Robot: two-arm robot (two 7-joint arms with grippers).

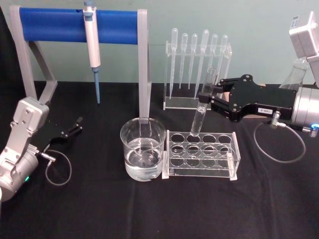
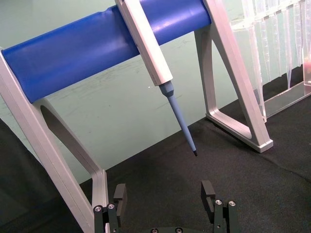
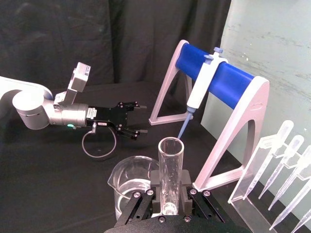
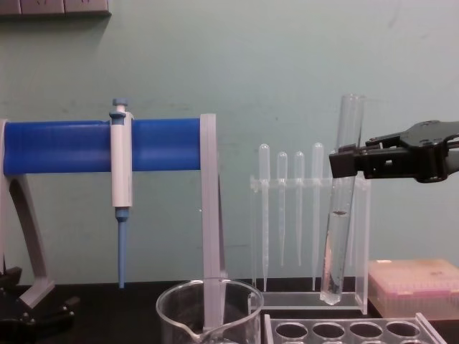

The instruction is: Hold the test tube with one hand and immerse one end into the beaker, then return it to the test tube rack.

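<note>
The test tube [image 1: 198, 118] is clamped between the two jaws of the right tool [image 1: 206, 98], gripped on its upper part with the open rim standing above the jaws. It hangs nearly upright, slightly tilted, below the tool. The chest view shows its round end [image 4: 334, 290] in the air, clear of the test tube rack [image 1: 199, 169] that sits on the black surface [image 1: 99, 209] directly under the tool. Beyond the tool's fingertips and lower, touching the rack's end, stands the beaker [image 1: 130, 159], partly filled with clear liquid. Behind the tool, thin pipettes [image 1: 197, 55] hang in their clear holder. The left tool [image 1: 75, 125] rests low and well apart, jaws spread wide and holding nothing, pointing at the blue-barred stand [image 1: 60, 25] carrying the pipettor [image 1: 91, 40].
</note>
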